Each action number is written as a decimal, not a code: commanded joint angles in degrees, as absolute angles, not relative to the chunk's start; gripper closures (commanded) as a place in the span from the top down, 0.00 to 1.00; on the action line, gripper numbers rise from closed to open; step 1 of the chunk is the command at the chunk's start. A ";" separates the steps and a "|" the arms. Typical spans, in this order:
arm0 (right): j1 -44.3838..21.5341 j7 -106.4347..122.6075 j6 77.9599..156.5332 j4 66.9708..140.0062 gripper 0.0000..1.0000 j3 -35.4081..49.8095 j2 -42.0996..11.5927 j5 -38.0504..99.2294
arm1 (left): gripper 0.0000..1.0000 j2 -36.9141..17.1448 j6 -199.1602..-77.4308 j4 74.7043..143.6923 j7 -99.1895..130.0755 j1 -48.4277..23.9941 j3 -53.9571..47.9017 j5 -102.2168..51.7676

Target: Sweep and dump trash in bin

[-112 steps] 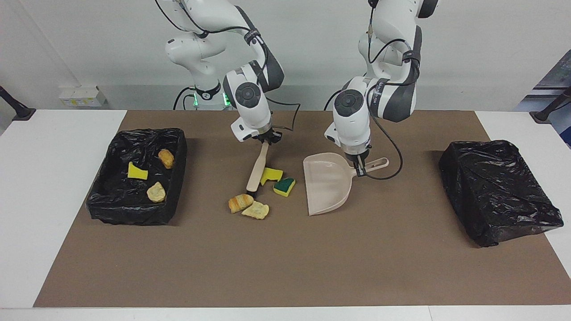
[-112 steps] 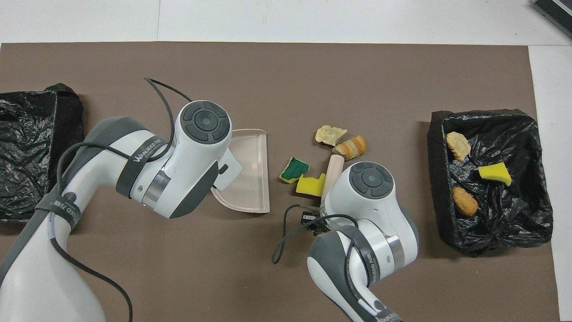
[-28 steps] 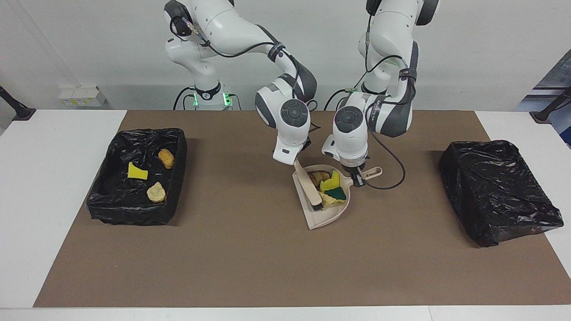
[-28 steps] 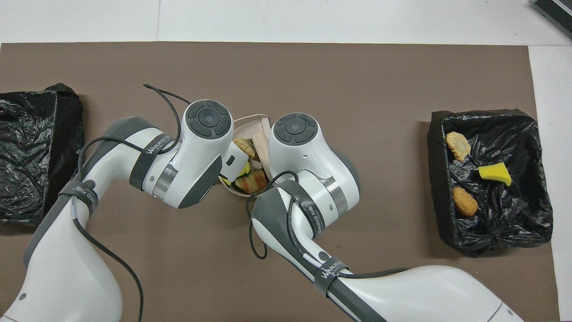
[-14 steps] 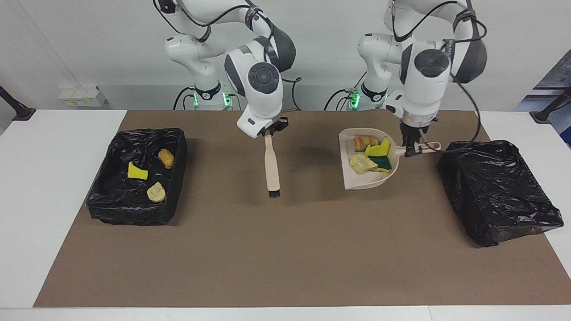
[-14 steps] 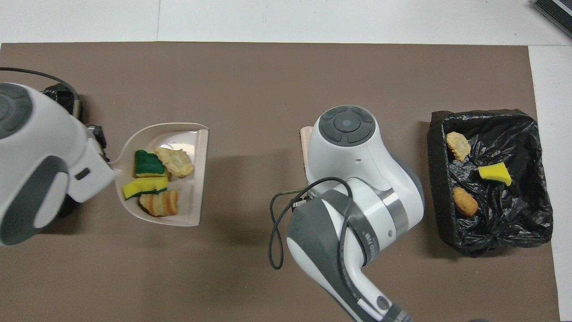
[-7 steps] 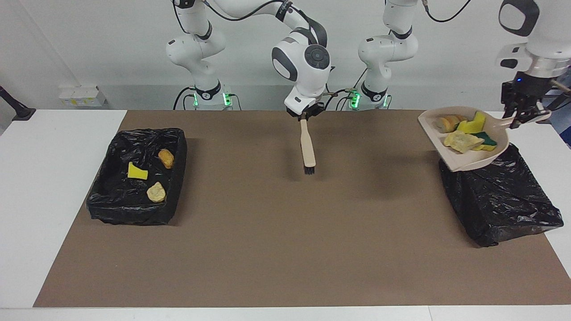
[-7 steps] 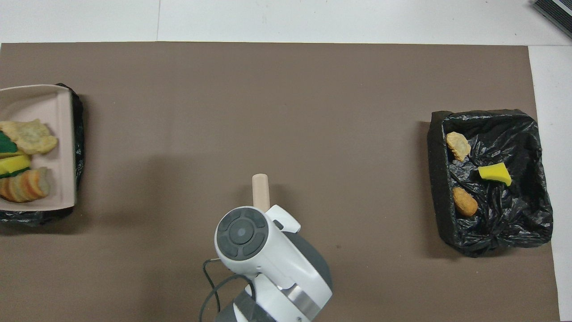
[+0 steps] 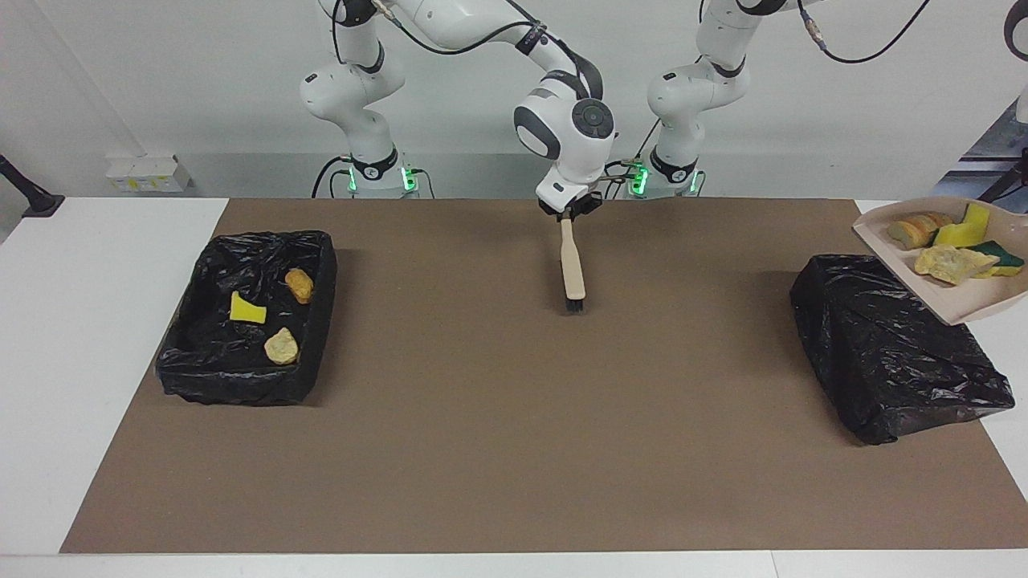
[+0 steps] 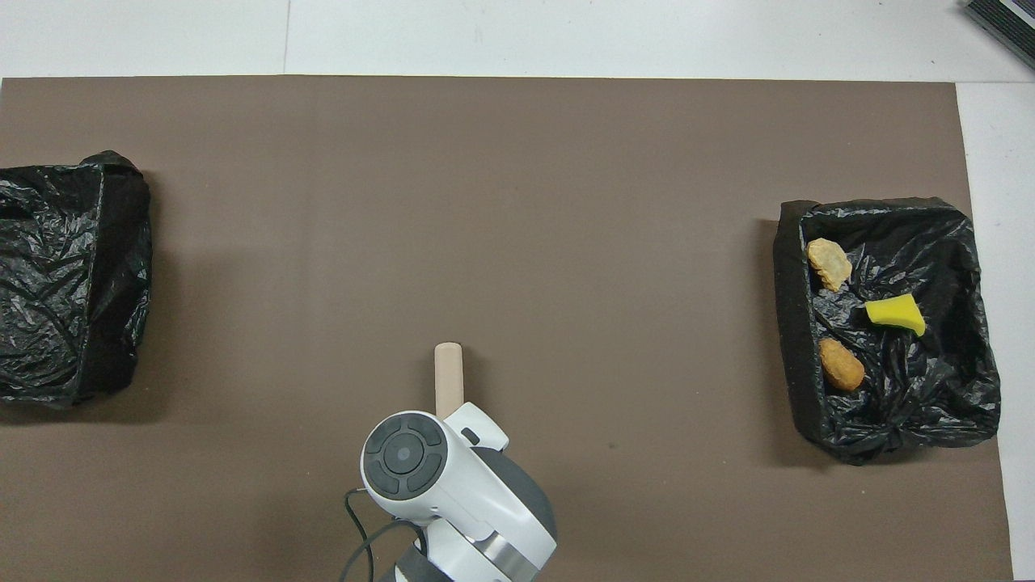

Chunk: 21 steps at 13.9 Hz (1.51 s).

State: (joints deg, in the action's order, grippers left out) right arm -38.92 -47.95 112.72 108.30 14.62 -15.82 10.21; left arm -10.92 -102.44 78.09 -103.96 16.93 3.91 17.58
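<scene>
trash: four scraps [image 9: 952,242] riding in the raised dustpan [image 9: 968,299]; three scraps [image 9: 266,318] lying in the bin [image 9: 241,385].

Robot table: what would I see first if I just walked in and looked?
First, the beige dustpan, up in the air past the black bin at the left arm's end, carrying four scraps. Next, the right gripper over the robot's side of the brown mat, holding a brush that hangs bristles down. The other black bin, at the right arm's end, has three scraps inside.
</scene>
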 commanded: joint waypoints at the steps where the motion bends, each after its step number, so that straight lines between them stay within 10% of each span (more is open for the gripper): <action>1: -39.99 -48.34 115.83 110.73 0.00 14.77 -15.90 11.43 | 0.00 -15.20 -107.30 77.41 -104.41 18.98 3.52 22.65; 3: -40.08 -48.86 115.85 110.40 0.00 14.77 -15.91 11.43 | 0.00 -14.68 -111.86 83.47 -104.33 18.46 3.52 28.71; 4: -39.99 -48.87 114.88 109.87 0.39 14.68 -16.17 11.34 | 0.00 -14.76 -112.67 85.41 -104.24 18.20 3.52 30.13; 5: -39.82 -48.08 114.26 109.52 0.99 14.68 -16.00 10.55 | 0.00 -15.20 -113.02 86.30 -104.15 18.11 3.52 32.84; 21: -9.77 -22.61 87.63 94.22 1.00 13.19 -2.90 9.15 | 0.00 -10.02 -114.27 99.83 -85.27 11.96 3.52 62.38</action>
State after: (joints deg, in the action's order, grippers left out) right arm -11.92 -25.94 88.92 95.31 13.43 -3.42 10.01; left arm -12.69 -115.81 96.44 -88.83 14.07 2.96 58.91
